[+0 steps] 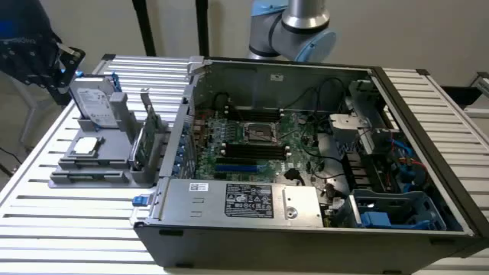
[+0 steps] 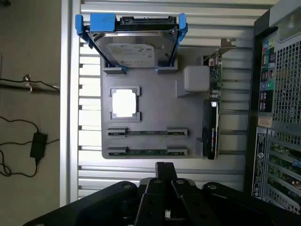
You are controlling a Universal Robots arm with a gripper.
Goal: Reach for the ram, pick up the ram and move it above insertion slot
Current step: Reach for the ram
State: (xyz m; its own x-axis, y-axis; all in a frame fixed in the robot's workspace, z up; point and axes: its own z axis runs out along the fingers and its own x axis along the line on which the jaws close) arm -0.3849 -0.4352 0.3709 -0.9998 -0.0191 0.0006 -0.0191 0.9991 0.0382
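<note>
Two slim green ram sticks stand on edge in the grey holder (image 2: pixel 155 108), one (image 2: pixel 147 133) farther from my fingers and the other (image 2: pixel 147 152) closer. My gripper (image 2: pixel 164 170) hovers above the holder's ram end, fingers shut together with nothing between them. In the exterior view the gripper (image 1: pixel 59 67) hangs high at the far left, over the holder (image 1: pixel 91 172). The black memory slots (image 1: pixel 252 150) lie on the motherboard inside the open computer case (image 1: pixel 306 229).
The holder also carries a hard drive (image 2: pixel 131 52) in a blue bracket, a square processor (image 2: pixel 124 102) and a bigger green expansion card (image 2: pixel 214 113) on edge beside the case wall. Cables and a power adapter (image 2: pixel 37 143) lie off the slatted table (image 1: pixel 68 229).
</note>
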